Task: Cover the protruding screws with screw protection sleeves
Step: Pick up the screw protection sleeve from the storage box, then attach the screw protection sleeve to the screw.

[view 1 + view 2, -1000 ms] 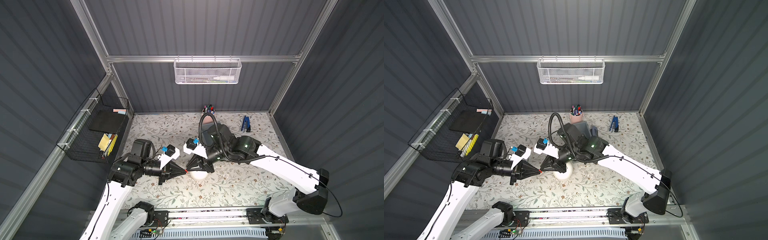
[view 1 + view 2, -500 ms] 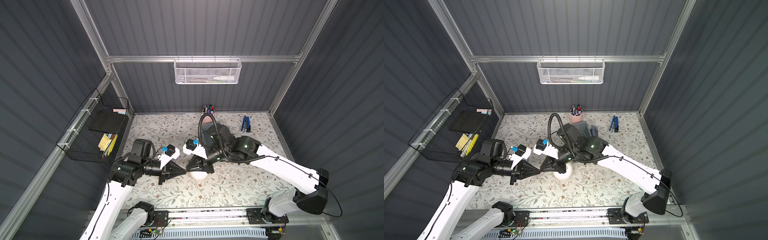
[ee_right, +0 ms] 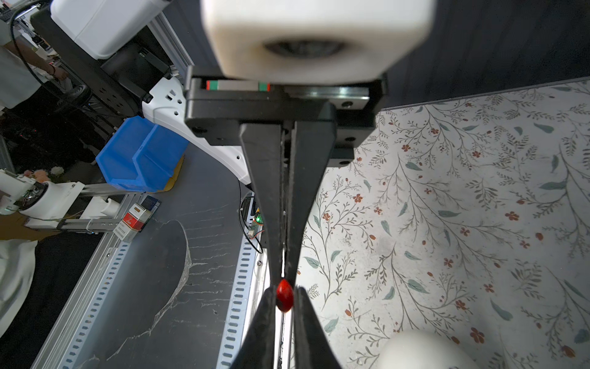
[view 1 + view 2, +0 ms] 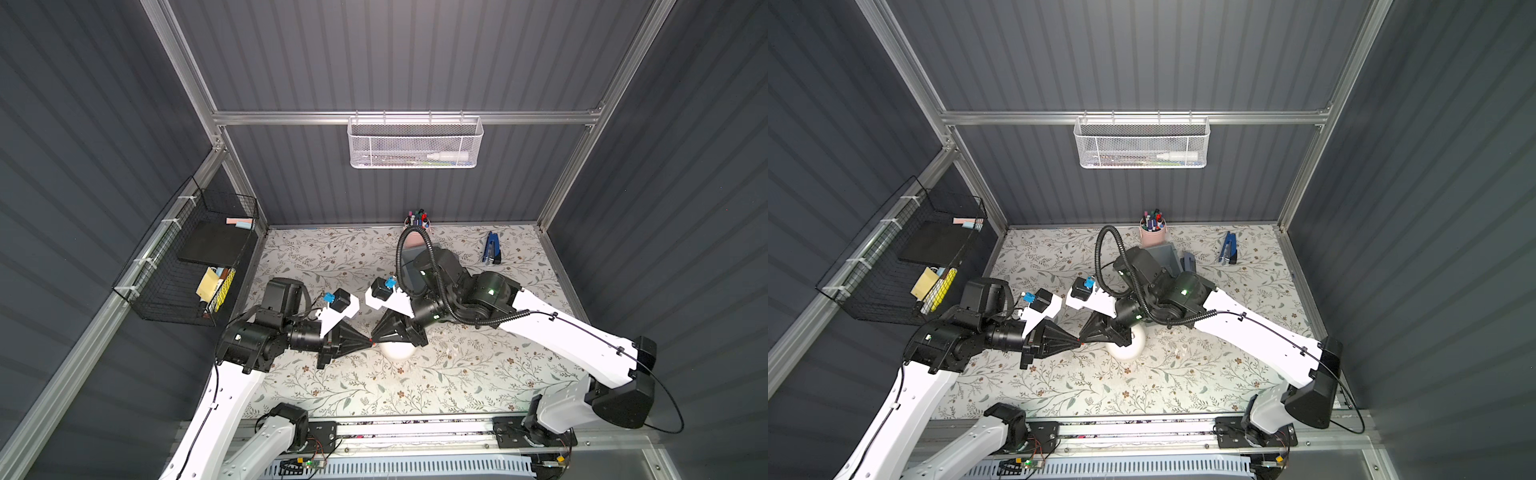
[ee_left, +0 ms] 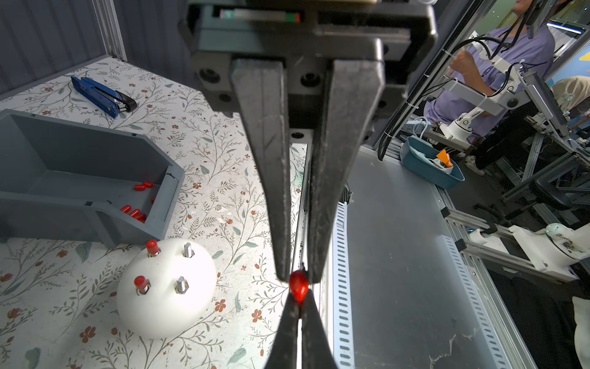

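Observation:
The white dome [image 5: 166, 287] stands on the floral mat, partly under the right arm in both top views [image 4: 399, 352] [image 4: 1136, 347]. Two of the protruding screws wear red caps [image 5: 152, 246] [image 5: 141, 282]; two are bare studs [image 5: 188, 249] [image 5: 181, 284]. My left gripper [image 5: 298, 279] [image 4: 370, 341] and right gripper [image 3: 284, 277] [image 4: 1082, 342] meet tip to tip just left of the dome and above the mat. Both are shut on one red sleeve [image 5: 298, 287] [image 3: 284, 295]. More screw protection sleeves [image 5: 137, 212] lie in the grey bin [image 5: 79, 169].
The grey bin [image 4: 1160, 253] stands behind the dome, a pink marker cup [image 4: 1152, 235] behind it. A blue hand tool [image 4: 492, 249] lies at the back right. A black wire basket [image 4: 187, 257] hangs on the left wall, a white mesh basket [image 4: 415, 141] on the back wall.

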